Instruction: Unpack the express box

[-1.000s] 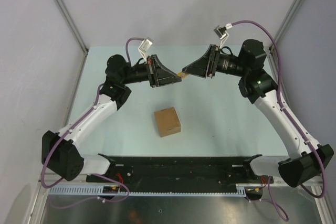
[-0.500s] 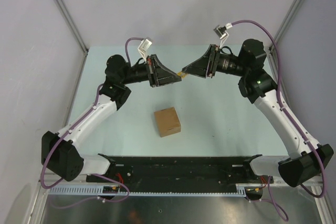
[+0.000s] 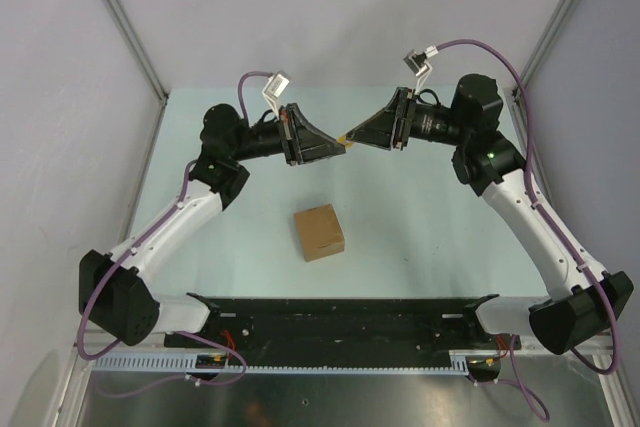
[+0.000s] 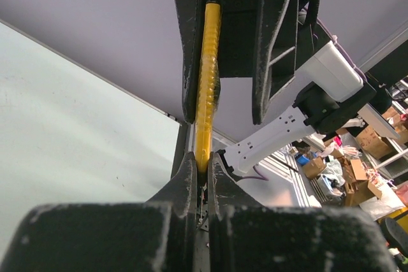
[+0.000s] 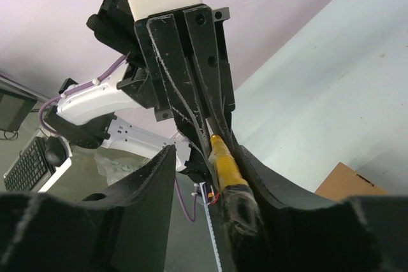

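The box (image 3: 319, 233) is a small, plain brown cardboard carton, roughly cube-shaped, with its top flaps lying flat and shut. It sits upright on the pale green table (image 3: 420, 217), about midway between the left and right edges and nearer the near edge than the far one. It is turned slightly askew to those edges.
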Controlling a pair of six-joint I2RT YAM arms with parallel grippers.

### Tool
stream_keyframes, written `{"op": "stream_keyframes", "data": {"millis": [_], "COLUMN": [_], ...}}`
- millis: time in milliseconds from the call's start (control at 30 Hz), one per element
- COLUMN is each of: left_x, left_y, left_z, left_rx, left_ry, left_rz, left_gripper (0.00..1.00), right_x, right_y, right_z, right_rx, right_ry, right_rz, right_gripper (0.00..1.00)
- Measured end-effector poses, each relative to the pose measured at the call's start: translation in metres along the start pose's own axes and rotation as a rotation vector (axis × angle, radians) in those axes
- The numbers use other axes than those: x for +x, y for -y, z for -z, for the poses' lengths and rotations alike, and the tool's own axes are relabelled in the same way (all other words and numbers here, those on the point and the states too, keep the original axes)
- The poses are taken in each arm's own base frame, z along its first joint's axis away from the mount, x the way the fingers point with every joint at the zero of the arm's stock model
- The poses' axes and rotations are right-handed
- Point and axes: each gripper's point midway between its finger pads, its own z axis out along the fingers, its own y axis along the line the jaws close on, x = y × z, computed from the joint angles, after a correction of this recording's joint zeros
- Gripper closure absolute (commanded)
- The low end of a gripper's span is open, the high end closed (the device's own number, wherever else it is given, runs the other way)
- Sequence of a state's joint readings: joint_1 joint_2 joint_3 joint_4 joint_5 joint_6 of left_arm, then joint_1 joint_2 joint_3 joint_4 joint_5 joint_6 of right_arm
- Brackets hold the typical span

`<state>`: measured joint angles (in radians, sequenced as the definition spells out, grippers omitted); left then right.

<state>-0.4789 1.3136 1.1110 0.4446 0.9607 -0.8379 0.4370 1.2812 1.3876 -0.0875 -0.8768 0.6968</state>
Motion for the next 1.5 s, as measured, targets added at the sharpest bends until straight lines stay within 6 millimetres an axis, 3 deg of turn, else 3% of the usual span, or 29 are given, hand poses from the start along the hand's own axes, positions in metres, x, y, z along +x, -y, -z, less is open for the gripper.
{"op": "stream_keyframes", "data": {"millis": [167, 267, 333, 467, 600, 733, 900, 1000, 1200, 1367, 1500], "left_x": [0.0, -0.001, 0.0, -0.001, -0.002, -0.009, -0.014, 0.012, 0.11, 0.177, 0.211], "left_y": [0.001, 0.002, 0.003, 0.0, -0.011, -0.044, -0.117, -0.139, -0.169, -0.164, -0.141], "left_z": [0.0, 0.001, 0.001, 0.002, 0.008, 0.036, 0.108, 0.13, 0.164, 0.172, 0.147], "left_rx": [0.002, 0.004, 0.006, -0.004, -0.043, -0.186, -0.609, -0.757, -0.983, -1.065, -1.016], "left_ry": [0.0, 0.001, -0.002, 0.003, 0.023, 0.115, 0.304, 0.313, 0.169, -0.026, -0.251], "left_rz": [-0.001, -0.005, 0.001, -0.004, -0.002, 0.034, 0.18, 0.257, 0.434, 0.459, 0.263], "left_gripper": [1.0, 0.99, 0.81, 0.33, 0.17, 0.14, 0.13, 0.13, 0.13, 0.1, 0.09], "right_x": [0.0, 0.0, 0.0, 0.001, 0.003, 0.008, 0.027, 0.046, 0.087, 0.121, 0.138], "right_y": [0.005, 0.008, 0.008, 0.01, 0.015, 0.038, 0.081, 0.098, 0.142, 0.165, 0.176], "right_z": [-0.001, -0.001, -0.002, -0.003, -0.003, -0.003, -0.004, -0.004, 0.01, 0.019, 0.023], "right_rx": [0.018, 0.023, 0.021, 0.02, 0.045, 0.153, 0.418, 0.519, 0.695, 0.773, 0.807], "right_ry": [0.003, 0.004, 0.003, -0.003, -0.005, 0.002, -0.006, -0.04, -0.117, -0.182, -0.217], "right_rz": [0.0, 0.002, 0.008, 0.003, 0.002, 0.016, 0.074, 0.106, 0.104, 0.089, 0.072], "right_gripper": [0.77, 1.0, 1.0, 1.0, 1.0, 1.0, 1.0, 1.0, 1.0, 1.0, 1.0]}}
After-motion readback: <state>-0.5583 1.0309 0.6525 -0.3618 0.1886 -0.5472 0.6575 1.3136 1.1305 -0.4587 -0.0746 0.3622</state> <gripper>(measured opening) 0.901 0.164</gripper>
